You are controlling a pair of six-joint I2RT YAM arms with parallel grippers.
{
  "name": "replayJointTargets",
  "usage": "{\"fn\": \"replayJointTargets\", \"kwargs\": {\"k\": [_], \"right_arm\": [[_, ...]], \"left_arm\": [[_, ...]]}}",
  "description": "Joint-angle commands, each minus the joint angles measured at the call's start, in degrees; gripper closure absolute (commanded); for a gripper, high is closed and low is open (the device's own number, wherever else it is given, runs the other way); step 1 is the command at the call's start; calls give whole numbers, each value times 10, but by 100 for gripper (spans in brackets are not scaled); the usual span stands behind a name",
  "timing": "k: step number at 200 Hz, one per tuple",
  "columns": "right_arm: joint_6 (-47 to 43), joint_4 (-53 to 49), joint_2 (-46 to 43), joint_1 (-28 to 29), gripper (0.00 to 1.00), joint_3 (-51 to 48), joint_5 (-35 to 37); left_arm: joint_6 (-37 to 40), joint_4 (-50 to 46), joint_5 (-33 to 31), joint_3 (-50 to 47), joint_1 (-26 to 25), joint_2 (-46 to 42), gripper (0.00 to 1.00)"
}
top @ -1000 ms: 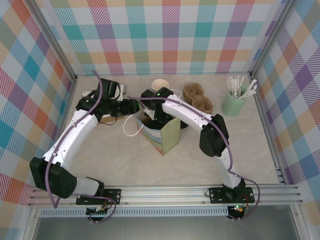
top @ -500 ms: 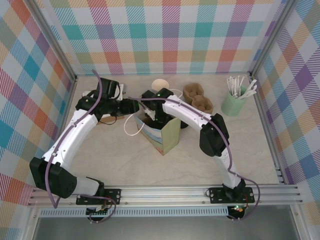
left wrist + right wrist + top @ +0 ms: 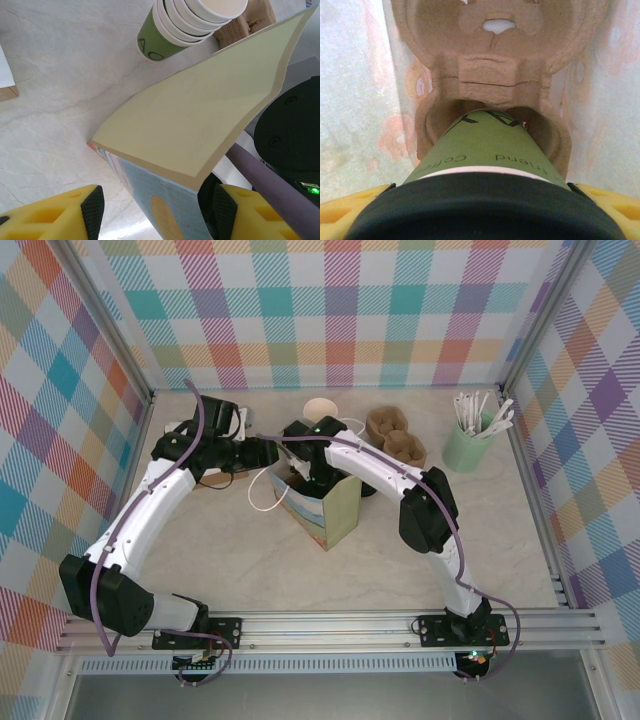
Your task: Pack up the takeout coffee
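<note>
On marble-look table amid plaid walls: left hand spread, right hand pinching cup.

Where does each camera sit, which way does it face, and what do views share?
Top external: above, behind the bases, facing down at the table; both arms meet at the paper bag.
Left wrist: beside the bag, facing down its wall; left gripper open at the bottom edge.
Right wrist: over the bag's inside, facing down at the lidded green cup, base at a pulp carrier; right gripper holds it.
Shared: top and left wrist show the bag and stacked cups.
</note>
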Motion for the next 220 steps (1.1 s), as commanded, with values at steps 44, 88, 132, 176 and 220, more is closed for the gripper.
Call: {"fn": "replayJointTargets", "kwargs": {"k": [44, 88, 132, 176, 220], "right_arm": [[-9, 7, -15, -3, 15, -12, 7], [-11, 6, -23, -3, 15, -7, 13], [-11, -9, -33, -3, 15, 8, 29], [-11, -17, -39, -2, 16, 23, 32], [-11, -16, -40, -2, 16, 26, 32]], "left_arm": [[-2, -16, -15, 21, 2, 7, 38], [-3, -17, -13, 24, 2, 12, 38], [-5, -16, -10, 30, 2, 16, 38], [-5, -17, -4, 34, 2, 20, 37], [-5, -18, -2, 33, 2, 22, 37]]}}
